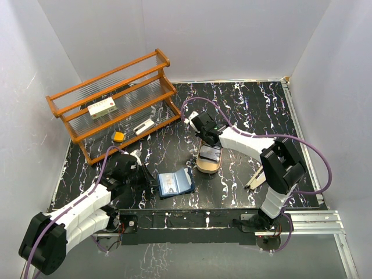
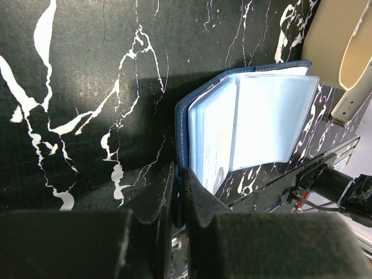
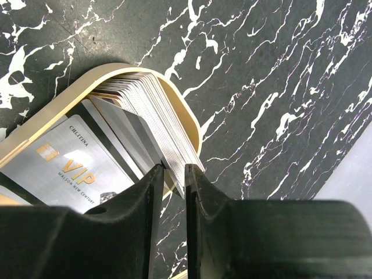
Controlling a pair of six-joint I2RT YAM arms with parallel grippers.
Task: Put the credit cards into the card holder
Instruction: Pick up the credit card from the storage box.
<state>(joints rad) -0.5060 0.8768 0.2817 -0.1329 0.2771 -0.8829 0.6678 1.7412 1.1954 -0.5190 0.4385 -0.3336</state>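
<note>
The navy card holder (image 1: pixel 175 183) lies open on the black marbled table, its light blue clear pockets up (image 2: pixel 256 122). My left gripper (image 1: pixel 150 178) is shut on the left edge of its navy cover (image 2: pixel 179 174). The credit cards (image 1: pixel 210 154) lie in the oval tan tray (image 1: pixel 207 167). In the right wrist view a grey VIP card (image 3: pixel 70 168) lies flat and several cards (image 3: pixel 154 110) stand fanned against the tray rim (image 3: pixel 193 125). My right gripper (image 1: pixel 204 142) is closed to a narrow gap on the corner of that fanned stack (image 3: pixel 174 170).
A wooden rack (image 1: pixel 116 99) stands at the back left with a white box with red marks (image 1: pixel 102 108), a yellow object (image 1: pixel 118 136) and a small white item (image 1: pixel 143 127). Pale sticks (image 1: pixel 256 175) lie by the right arm. The tray end shows in the left wrist view (image 2: pixel 343 46).
</note>
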